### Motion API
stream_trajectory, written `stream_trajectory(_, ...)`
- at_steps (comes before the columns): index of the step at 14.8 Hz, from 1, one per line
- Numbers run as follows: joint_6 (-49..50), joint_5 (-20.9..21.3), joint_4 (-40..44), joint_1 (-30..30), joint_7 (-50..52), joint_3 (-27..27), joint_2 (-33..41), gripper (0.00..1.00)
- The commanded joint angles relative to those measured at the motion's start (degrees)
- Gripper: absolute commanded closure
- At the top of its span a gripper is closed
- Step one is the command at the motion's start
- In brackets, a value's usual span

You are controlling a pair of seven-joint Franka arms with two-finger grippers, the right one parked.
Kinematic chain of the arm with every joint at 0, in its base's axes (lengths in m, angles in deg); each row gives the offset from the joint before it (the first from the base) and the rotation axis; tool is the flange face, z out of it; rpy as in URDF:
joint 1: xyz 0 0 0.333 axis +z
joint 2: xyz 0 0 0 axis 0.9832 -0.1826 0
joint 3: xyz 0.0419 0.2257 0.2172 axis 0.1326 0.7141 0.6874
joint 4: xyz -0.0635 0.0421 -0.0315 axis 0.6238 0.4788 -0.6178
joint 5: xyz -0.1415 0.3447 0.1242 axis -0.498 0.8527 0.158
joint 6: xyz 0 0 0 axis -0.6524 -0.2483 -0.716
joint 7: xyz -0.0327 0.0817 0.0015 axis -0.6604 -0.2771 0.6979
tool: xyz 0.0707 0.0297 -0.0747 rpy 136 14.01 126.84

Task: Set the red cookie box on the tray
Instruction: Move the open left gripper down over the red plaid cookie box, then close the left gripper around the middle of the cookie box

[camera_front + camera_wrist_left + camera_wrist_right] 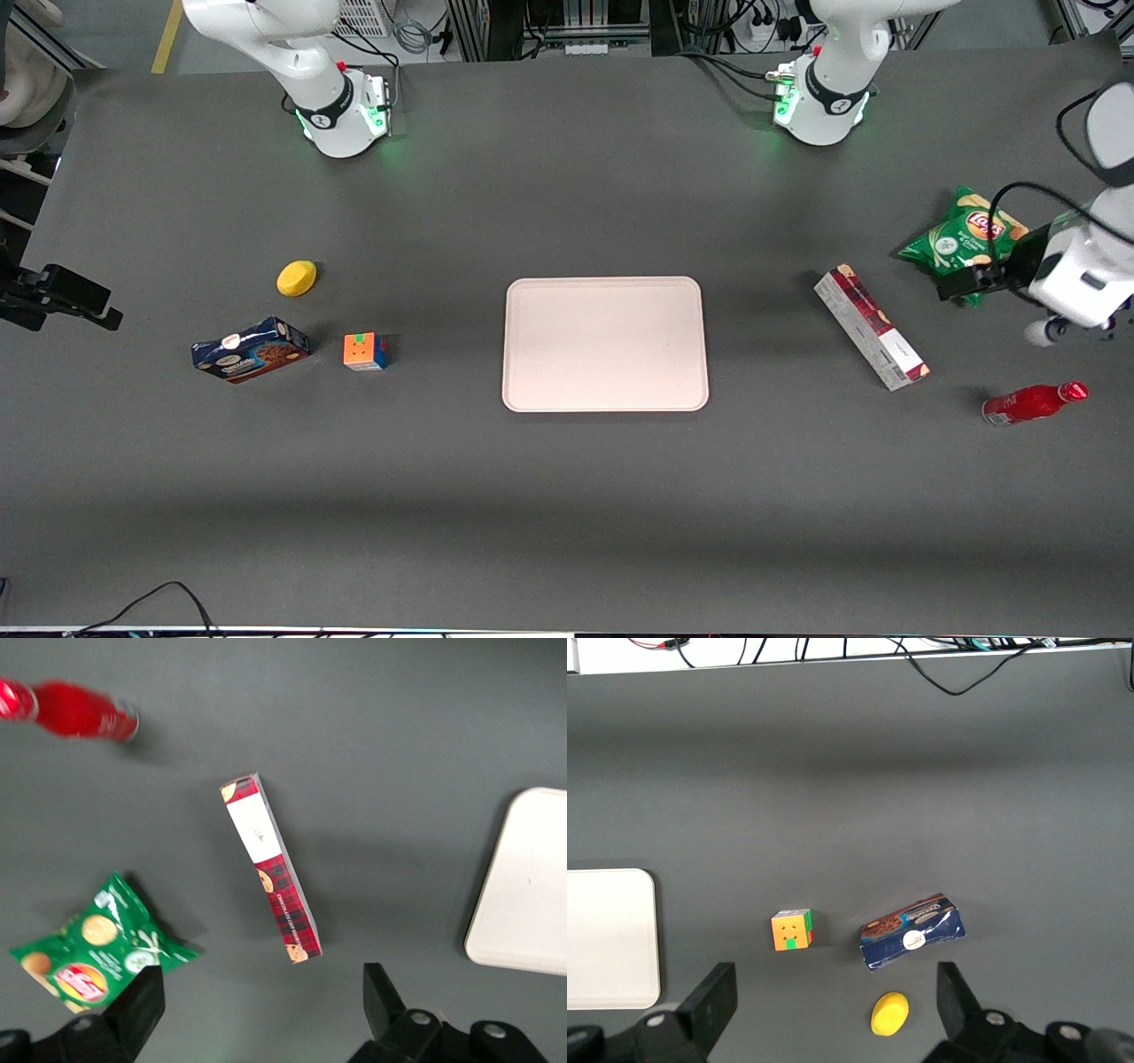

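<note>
At the working arm's end of the dark grey table (567,496), we see the gripper (966,285) hanging above the surface, just over the nearer edge of a green chip bag (961,235). Through the left wrist camera we find its two black fingers (146,997) spread wide, with only bare table between them and nothing in their grasp. The red cookie box (873,328) lies flat on the table, patterned face and white label patch up, set at a slant in the middle band of the front frame. It sits between the tray (606,345) and the gripper, well apart from the tray and touching neither. In the wrist camera we see the same red cookie box (270,868) close to the open gripper (262,979), with the chip bag (93,943) beside it, a red bottle (75,709) lying on its side, and one rounded edge of the tray (523,886). The tray rests at the centre of the front frame with nothing on it. Toward the parked arm's end we note a blue cookie box (251,349), a colour cube (365,352) just beside it, and a yellow rounded object (296,277) farther from the camera.
</note>
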Motion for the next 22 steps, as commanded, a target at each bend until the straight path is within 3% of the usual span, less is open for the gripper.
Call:
stream_trajectory(1, -0.7, -0.3, 0.9, -0.4, 7.4, -0.2, -4.8, 0.0)
stream_trajectory(13, -38.3, 0.5, -26.8, -0.1, 7.8, -0.5, -4.7, 0.0)
stream_trajectory(22, -49.9, 0.1, -31.7, 0.3, 10.3, 0.1, -9.3, 0.0)
